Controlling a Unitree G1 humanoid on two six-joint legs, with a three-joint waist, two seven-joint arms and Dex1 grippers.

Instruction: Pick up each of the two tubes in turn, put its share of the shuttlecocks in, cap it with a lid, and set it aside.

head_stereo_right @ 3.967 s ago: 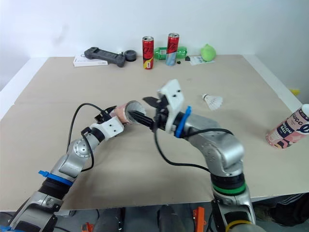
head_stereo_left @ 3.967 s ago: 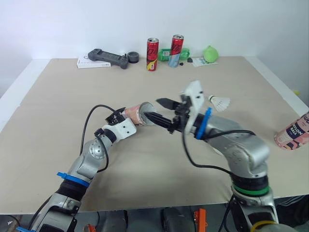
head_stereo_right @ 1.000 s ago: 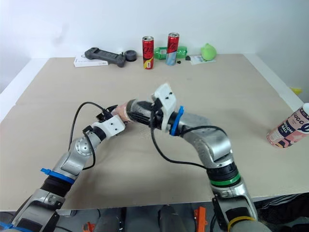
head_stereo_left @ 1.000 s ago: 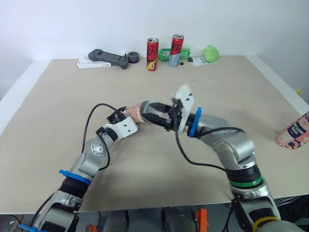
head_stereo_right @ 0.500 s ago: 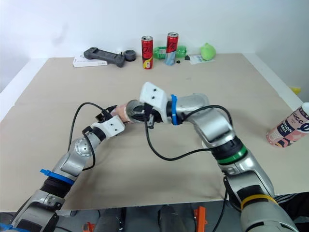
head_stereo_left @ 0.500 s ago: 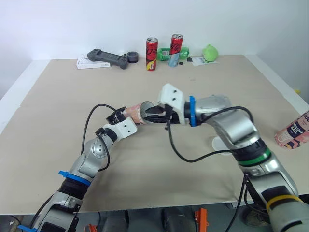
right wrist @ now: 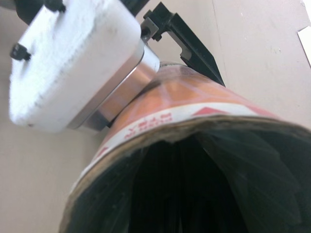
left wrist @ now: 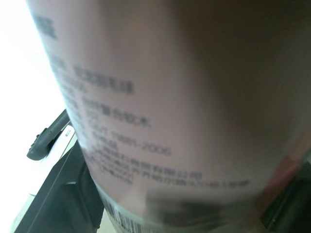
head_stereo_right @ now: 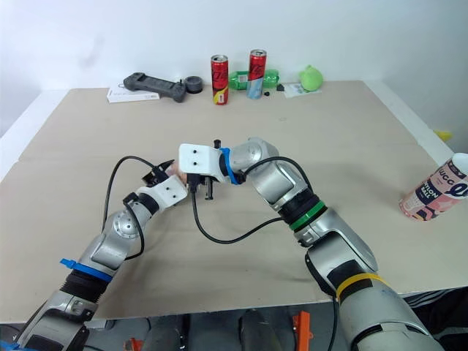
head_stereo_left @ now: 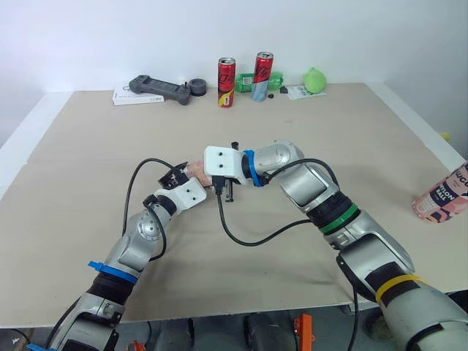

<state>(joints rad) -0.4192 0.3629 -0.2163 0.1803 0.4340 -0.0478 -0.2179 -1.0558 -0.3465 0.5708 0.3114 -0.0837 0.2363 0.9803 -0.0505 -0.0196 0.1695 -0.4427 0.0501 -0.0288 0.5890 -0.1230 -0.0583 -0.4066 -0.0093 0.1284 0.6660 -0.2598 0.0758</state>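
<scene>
Pinching the seemingly light, easily crushed cardboard tube (head_stereo_left: pixel 197 170) by its barrel, the left end effector (head_stereo_left: pixel 183 177) meets the right end effector (head_stereo_left: pixel 219 167), which is shut.

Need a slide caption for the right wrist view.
Looking into the dark open mouth of the tube, beige table behind.

The left end effector (head_stereo_left: pixel 181 178) clasps a pink tube (head_stereo_left: pixel 194 170) above the desk (head_stereo_left: pixel 88 168). The right arm's white wrist housing (head_stereo_left: pixel 223 162) is close to the tube's mouth. A second tube (head_stereo_left: pixel 444 194) sits at the desk's right edge, well apart.
</scene>
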